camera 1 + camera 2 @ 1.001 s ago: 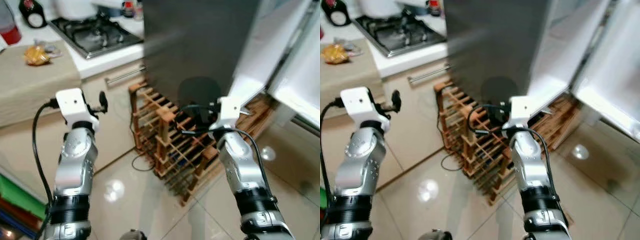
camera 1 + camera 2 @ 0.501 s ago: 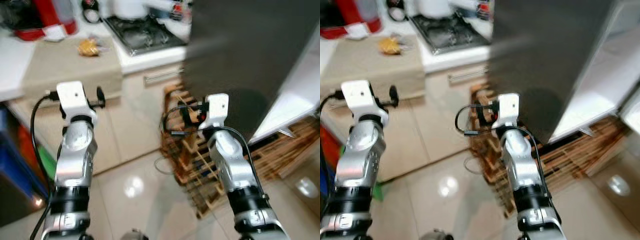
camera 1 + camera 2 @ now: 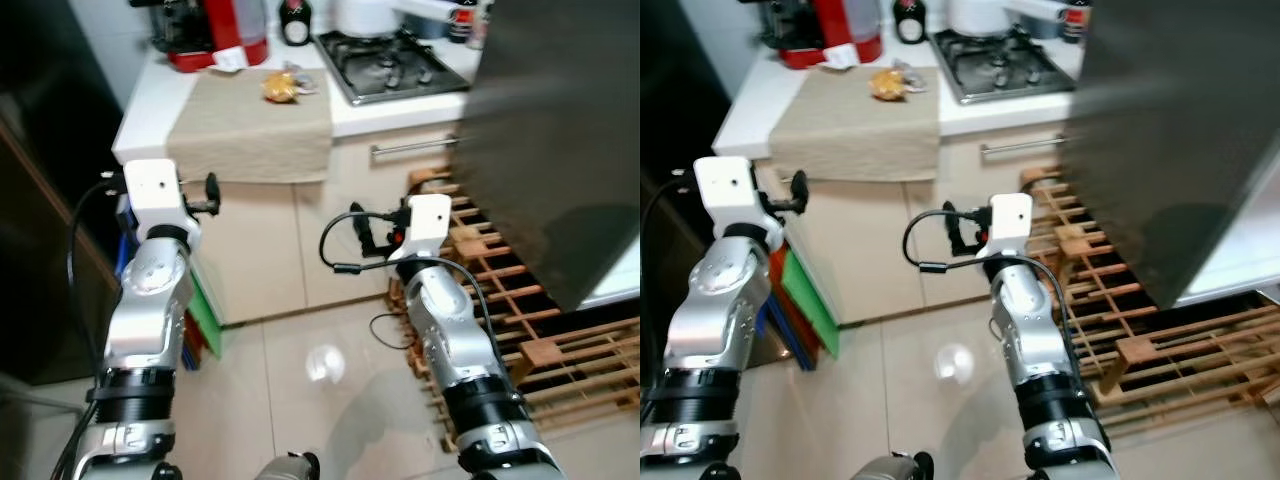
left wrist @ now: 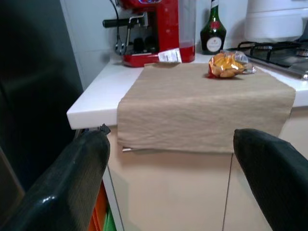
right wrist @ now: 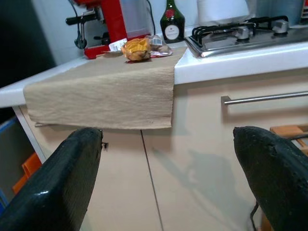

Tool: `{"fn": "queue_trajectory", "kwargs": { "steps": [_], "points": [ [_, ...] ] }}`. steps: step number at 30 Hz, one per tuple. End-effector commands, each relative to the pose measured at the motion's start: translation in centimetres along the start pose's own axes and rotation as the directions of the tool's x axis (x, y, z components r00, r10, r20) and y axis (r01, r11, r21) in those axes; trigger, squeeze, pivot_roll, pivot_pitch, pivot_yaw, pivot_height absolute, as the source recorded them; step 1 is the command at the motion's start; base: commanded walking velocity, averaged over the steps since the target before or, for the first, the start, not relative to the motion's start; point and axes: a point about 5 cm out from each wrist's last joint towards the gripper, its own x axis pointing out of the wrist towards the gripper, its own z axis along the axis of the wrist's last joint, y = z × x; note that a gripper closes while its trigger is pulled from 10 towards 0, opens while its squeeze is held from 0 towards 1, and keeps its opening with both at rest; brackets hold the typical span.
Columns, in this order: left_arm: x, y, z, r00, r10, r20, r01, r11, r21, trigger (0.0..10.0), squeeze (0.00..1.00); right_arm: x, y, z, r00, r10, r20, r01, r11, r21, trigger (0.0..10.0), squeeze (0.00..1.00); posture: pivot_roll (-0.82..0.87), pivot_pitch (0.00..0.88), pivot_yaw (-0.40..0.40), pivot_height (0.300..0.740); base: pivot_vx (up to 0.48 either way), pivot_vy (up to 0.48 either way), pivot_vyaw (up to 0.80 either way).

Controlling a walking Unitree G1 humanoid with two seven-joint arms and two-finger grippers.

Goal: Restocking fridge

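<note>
— Fridge [image 3: 560,130] first: where does it stand?

— One dark fridge rises at the right end of the counter [image 3: 150,95], past the stove [image 3: 395,65]. Its side faces the robot, and pale strips at its lower right look like the door or interior. I judge the robot is facing the counter for stock.

— And the counter itself?

— One white counter, with one beige cloth [image 3: 255,130] laid across it and hanging over the front edge, probably to protect the top. One stove is set in toward the right end.

— What sits below?

— One wooden rack [image 3: 500,290] on the floor against the fridge's base. Coloured things, red, green and blue, stand by the counter's left end; I cannot tell what they are.

— Smaller things?

— One red coffee machine [image 4: 156,29] at the back left corner, near the wall. One dark bottle [image 4: 211,31] stands beside it at the back edge. One bag of food [image 4: 226,65] lies on the cloth's far right part, likely the thing to carry.

— The claws?

— Two. The left claw [image 4: 173,183] is raised before the counter's left end, fingers spread wide, holding nothing. The right claw [image 5: 168,178] is raised before the cupboard front, likewise spread and empty. Neither touches the counter; both look ready to reach.
</note>
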Motion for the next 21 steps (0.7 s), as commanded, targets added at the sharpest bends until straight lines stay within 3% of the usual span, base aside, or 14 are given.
{"fn": "queue_trajectory", "kwargs": {
  "steps": [1, 4, 6, 9, 10, 11, 14, 17, 21],
  "points": [
    [0.1, -0.1, 0.1, 1.000, -0.010, 0.005, 0.010, 1.000, 0.012, 10.0, 0.00, 0.2, 0.3, 0.4, 1.000, 0.011, 0.020, -0.011, 1.000, -0.010, 10.0, 0.03, 0.03, 0.000, 0.068, 0.740, 0.000, 0.000, 0.57],
    [0.0, -0.4, -0.2, 1.000, -0.017, 0.001, 0.017, 1.000, 0.001, 10.0, 0.00, 0.1, -0.3, 0.9, 0.999, -0.013, 0.035, 0.015, 0.999, -0.046, 10.0, 0.05, 0.02, 0.000, 0.058, 0.740, 0.000, 0.000, 0.57],
    [0.1, -0.5, -0.4, 1.000, -0.014, -0.008, 0.014, 1.000, -0.021, 10.0, 0.00, 0.1, -0.8, 1.1, 0.999, -0.043, 0.033, 0.047, 0.992, -0.120, 10.0, 0.08, 0.01, 0.000, 0.051, 0.740, 0.000, 0.000, 0.57],
    [0.4, -0.3, -0.6, 1.000, 0.016, -0.025, -0.017, 0.998, -0.062, 10.0, 0.00, 0.2, -1.7, 1.3, 0.994, -0.104, 0.023, 0.106, 0.948, -0.300, 10.0, 0.13, 0.00, 0.000, 0.047, 0.740, 0.000, 0.000, 0.58],
    [0.4, -0.3, -0.6, 1.000, 0.016, -0.025, -0.017, 0.998, -0.062, 10.0, 0.00, 0.2, -1.7, 1.3, 0.994, -0.104, 0.023, 0.106, 0.948, -0.300, 10.0, 0.13, 0.00, 0.000, 0.047, 0.740, 0.000, 0.000, 0.58],
    [0.4, -0.9, -0.5, 1.000, -0.030, -0.005, 0.029, 0.994, -0.105, 10.0, 0.00, 0.4, -1.9, 1.6, 0.993, -0.111, 0.033, 0.116, 0.948, -0.297, 10.0, 0.02, -0.01, 0.000, 0.042, 0.740, 0.000, 0.000, 0.56],
    [0.2, -1.4, -0.1, 0.996, -0.079, 0.029, 0.083, 0.985, -0.151, 10.0, 0.00, 0.4, -2.2, 1.6, 0.992, -0.121, 0.030, 0.125, 0.952, -0.279, 10.0, 0.00, -0.01, 0.000, 0.040, 0.740, 0.000, 0.000, 0.56],
    [0.0, -1.7, 0.3, 0.994, -0.099, 0.048, 0.102, 0.993, -0.067, 10.0, 0.00, 0.1, -2.4, 1.4, 0.989, -0.147, 0.029, 0.150, 0.959, -0.239, 10.0, 0.00, 0.00, 0.000, 0.041, 0.740, 0.480, 0.000, 0.00],
    [0.1, -1.8, 0.9, 0.990, -0.117, 0.077, 0.121, 0.991, -0.049, 10.0, 0.00, 0.1, -1.9, 1.3, 0.991, -0.132, 0.030, 0.136, 0.962, -0.236, 10.0, 0.00, 0.00, 0.000, 0.043, 0.740, 0.480, 0.000, 0.00]
  ]
}}
